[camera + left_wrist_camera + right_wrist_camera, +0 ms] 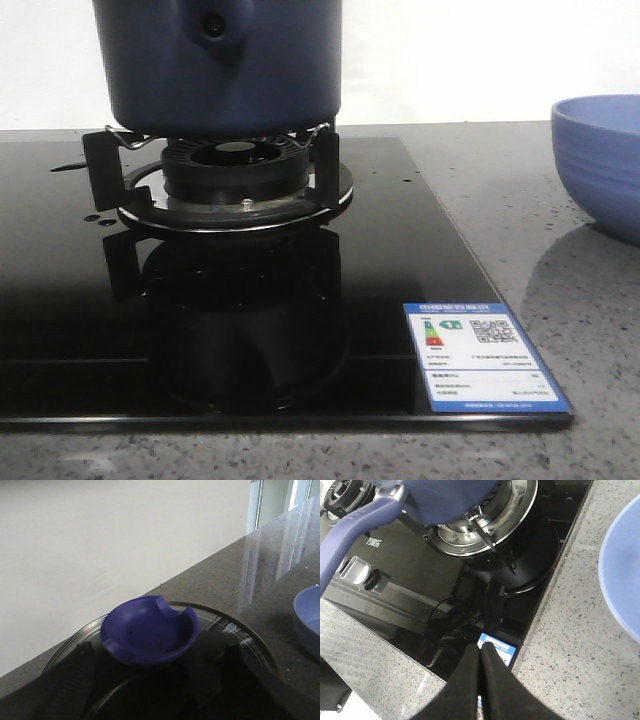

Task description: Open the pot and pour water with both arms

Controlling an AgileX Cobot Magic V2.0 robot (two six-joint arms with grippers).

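Note:
The dark navy pot (pixel 220 60) stands on the gas burner (pixel 235 170); its top is cut off by the frame. In the right wrist view I see its base (pixel 450 497) and a long blue handle (pixel 350 530). The left wrist view shows a glass lid (pixel 225 617) with a blue knob (pixel 147 630). My left gripper (pixel 157 652) is open, one dark finger on each side of the knob and close over the glass, touching nothing I can see. My right gripper (pixel 481 647) is shut and empty, above the stove's front corner. Neither gripper shows in the front view.
A paler blue ribbed bowl (pixel 600 160) stands on the grey speckled counter to the right of the stove; it also shows in both wrist views (pixel 310 620) (pixel 625 560). The black glass stove top (pixel 60 300) bears an energy label (pixel 485 355) and a control knob (pixel 357 572).

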